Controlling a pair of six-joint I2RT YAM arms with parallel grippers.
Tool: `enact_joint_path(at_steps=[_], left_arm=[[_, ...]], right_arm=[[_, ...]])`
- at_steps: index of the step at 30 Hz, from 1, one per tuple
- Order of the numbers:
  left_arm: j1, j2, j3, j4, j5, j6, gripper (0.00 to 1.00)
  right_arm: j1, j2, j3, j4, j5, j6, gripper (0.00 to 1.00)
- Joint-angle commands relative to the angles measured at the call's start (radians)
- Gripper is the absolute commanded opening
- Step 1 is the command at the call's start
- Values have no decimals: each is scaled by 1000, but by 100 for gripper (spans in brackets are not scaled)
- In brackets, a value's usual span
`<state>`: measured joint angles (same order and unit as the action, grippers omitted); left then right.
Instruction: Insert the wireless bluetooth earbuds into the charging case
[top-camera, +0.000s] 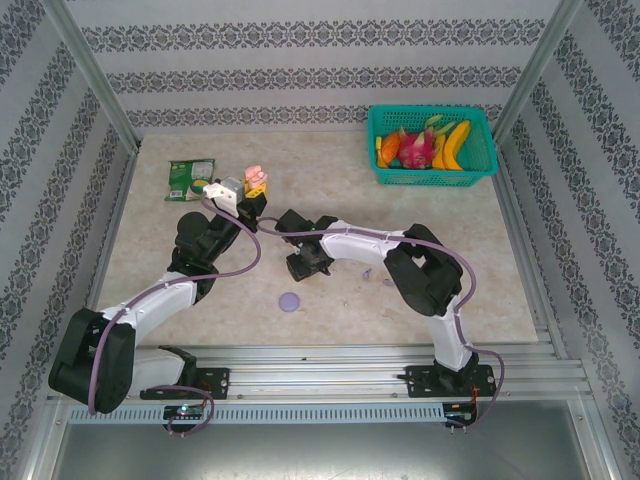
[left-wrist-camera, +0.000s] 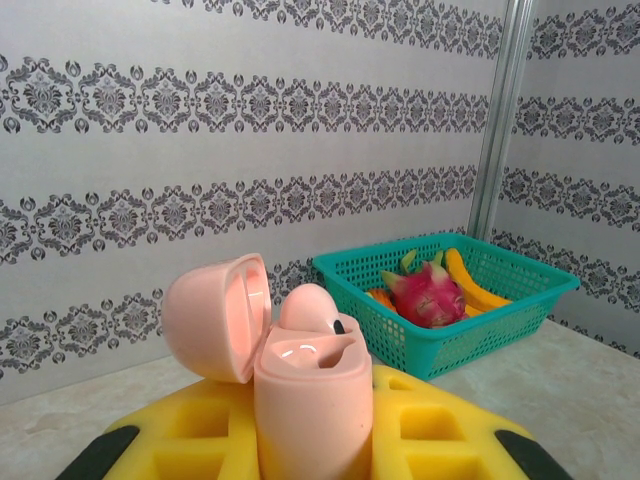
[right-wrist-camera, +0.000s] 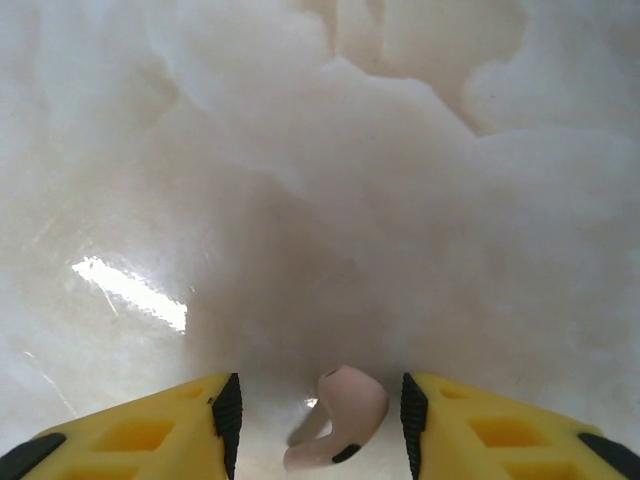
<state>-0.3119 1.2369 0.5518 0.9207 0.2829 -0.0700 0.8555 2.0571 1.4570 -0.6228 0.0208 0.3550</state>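
The left fingers (top-camera: 251, 193) are out over the far left part of the surface (top-camera: 480, 290), pinching a pale pink charging case (top-camera: 255, 178) between their yellow pads. From the left wrist view the case (left-wrist-camera: 312, 400) stands upright with its lid (left-wrist-camera: 215, 315) swung open to 9 o'clock. One pink earbud (left-wrist-camera: 310, 303) already sits in a well at the back of the case, and the well in front of it looks bare and glossy.

The right fingers (top-camera: 300, 265) are down low near the middle of the surface, at about 5 o'clock from the held case. In the right wrist view the right fingers (right-wrist-camera: 318, 412) are spread apart with a second pink earbud (right-wrist-camera: 338, 415) lying on the marbled surface between them. It lies closer to the pad at 3 o'clock than to the one at 9 o'clock. A thin gap seems to show on both sides, so it is framed rather than squeezed. Its stem points down toward 7 o'clock, with a dark tip at the bottom edge.

Just beyond the right fingers at 6 o'clock lies a pale purple round case (top-camera: 290, 301), flat on the surface. Two tiny pale purple pieces (top-camera: 366, 272) lie close beside the right arm's elbow, too small for me to make out.

Far off at 1 o'clock sits a teal basket (top-camera: 378, 150) holding a dragon fruit (top-camera: 418, 150) and bananas (top-camera: 455, 145). At 11 o'clock, just left of the held case, lies a green packet (top-camera: 188, 180).
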Motion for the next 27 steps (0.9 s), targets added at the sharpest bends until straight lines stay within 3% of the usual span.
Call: enact_joint_path(at_steps=[1,7,11,27], left_arm=[[11,6,14,69,9,-19,0],[10,22,13,88,-1,-25,0],[10,31,13,96,-2,-30,0],[10,39,8,116,-2,-33,0]], right_arm=[[11,-73,-9,-19,-12,131,52],[13,-94,-33,-25,19,433,52],[16,-82,-40,-20,59,547,52],[21,10,6,-26,59,615,47]])
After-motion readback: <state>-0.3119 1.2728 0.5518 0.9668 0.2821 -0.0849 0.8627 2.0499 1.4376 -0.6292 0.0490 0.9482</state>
